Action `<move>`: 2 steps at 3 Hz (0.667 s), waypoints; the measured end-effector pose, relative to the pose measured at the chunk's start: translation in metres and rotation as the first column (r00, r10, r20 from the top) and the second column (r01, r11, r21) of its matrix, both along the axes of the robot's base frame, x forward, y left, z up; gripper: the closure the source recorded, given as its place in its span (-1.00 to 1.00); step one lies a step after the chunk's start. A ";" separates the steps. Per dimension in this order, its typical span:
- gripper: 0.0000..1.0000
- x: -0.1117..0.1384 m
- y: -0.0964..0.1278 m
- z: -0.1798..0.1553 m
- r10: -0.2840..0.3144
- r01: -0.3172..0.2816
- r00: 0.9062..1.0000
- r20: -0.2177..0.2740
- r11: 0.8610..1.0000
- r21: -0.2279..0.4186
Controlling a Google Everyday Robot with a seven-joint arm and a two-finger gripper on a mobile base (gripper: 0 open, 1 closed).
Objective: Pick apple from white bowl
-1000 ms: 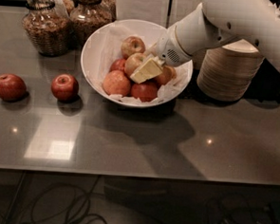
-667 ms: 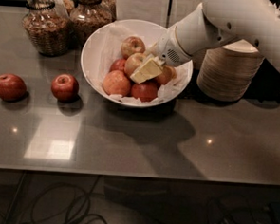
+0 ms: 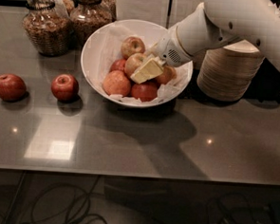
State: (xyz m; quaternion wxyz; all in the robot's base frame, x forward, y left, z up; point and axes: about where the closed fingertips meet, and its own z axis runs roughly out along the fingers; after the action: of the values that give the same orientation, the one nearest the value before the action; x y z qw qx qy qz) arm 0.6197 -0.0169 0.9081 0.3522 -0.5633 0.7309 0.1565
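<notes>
The wide white bowl (image 3: 99, 45) with crumpled paper lining stands at the back centre of the dark table. Several apples lie in it. The pale yellow-green apple (image 3: 133, 62) sits in the middle of the pile. Another pale blushed apple (image 3: 133, 46) lies behind it, with orange-red apples (image 3: 116, 83) in front. My gripper (image 3: 143, 72) reaches in from the right, its cream fingers (image 3: 148, 69) right against the right side of the pale apple, partly covering it.
Two deep red apples (image 3: 64, 87) (image 3: 9, 87) lie on the table left of the bowl. Two glass jars (image 3: 43, 26) (image 3: 91, 13) stand at the back left. A stack of beige disposable bowls (image 3: 228, 67) stands right of the bowl, behind my arm.
</notes>
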 end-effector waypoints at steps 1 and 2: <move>1.00 0.000 -0.001 0.013 0.019 -0.019 1.000 0.003 0.999 0.045; 1.00 -0.003 -0.005 0.032 0.036 -0.037 0.999 0.016 0.994 0.106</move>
State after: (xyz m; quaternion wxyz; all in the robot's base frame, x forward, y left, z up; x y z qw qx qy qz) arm 0.6169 -0.0215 0.9400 0.3838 -0.5581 0.7087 0.1976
